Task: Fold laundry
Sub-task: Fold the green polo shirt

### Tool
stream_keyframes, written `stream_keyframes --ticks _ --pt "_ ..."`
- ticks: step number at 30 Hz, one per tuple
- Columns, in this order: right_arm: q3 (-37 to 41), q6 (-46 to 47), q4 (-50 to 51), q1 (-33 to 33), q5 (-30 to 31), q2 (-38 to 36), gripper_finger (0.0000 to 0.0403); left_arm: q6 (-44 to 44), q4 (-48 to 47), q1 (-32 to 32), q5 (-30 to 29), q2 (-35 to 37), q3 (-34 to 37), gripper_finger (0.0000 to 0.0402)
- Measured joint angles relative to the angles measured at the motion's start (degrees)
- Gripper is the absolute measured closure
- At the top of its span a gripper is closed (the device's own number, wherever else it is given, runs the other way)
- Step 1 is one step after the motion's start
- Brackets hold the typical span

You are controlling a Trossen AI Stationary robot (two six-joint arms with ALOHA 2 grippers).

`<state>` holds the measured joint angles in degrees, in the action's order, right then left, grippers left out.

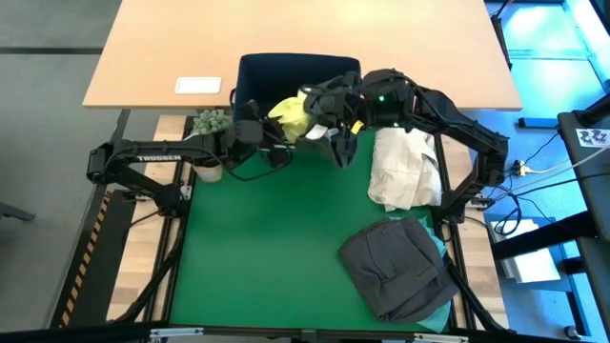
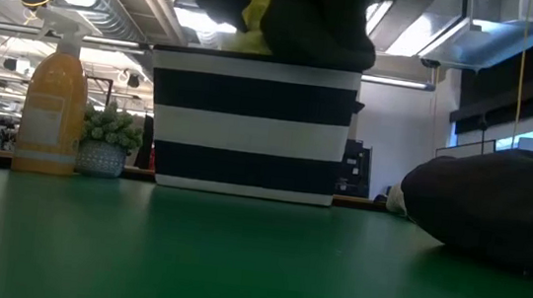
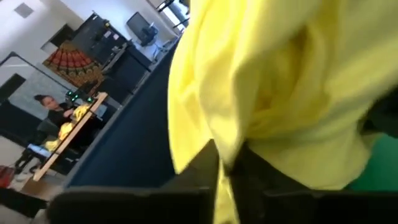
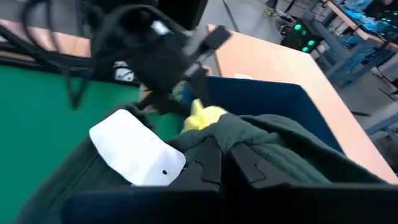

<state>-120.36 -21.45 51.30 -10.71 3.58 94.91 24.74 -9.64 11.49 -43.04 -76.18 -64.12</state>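
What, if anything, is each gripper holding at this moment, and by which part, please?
The left gripper pinches a fold of the yellow-green shirt; the right gripper is shut on a bunched ridge of the dark olive garment.

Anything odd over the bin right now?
Yes: both grippers are pulling different garments from the navy bin together. Left gripper pinches the yellow-green shirt; right gripper clamps the dark olive garment, with the two bunched together.

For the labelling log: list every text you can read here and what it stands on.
"TROSSEN" on the left arm, in the high view.
Label on the orange spray bottle: too blurred to read.
Marker card at the right edge: patterns only, no words.
White tag on the dark garment: blank.
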Motion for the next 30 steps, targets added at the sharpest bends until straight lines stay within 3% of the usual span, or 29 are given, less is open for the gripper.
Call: stream_keyframes --ticks 11,21,30 --pt "0.0 0.0 8.5 6.8 2.2 -0.1 0.0403 4.2 -0.3 1.6 -17.4 0.0 0.0 0.04" --pt "0.0 0.1 9.4 14.9 2.2 -1.0 0.0403 1.9 0.0 5.3 -22.4 0.8 0.0 0.0398" --pt "0.0 -1.5 4.8 19.6 3.9 -1.0 0.0403 19.3 13.3 2.8 -22.5 4.8 0.0 0.0337"
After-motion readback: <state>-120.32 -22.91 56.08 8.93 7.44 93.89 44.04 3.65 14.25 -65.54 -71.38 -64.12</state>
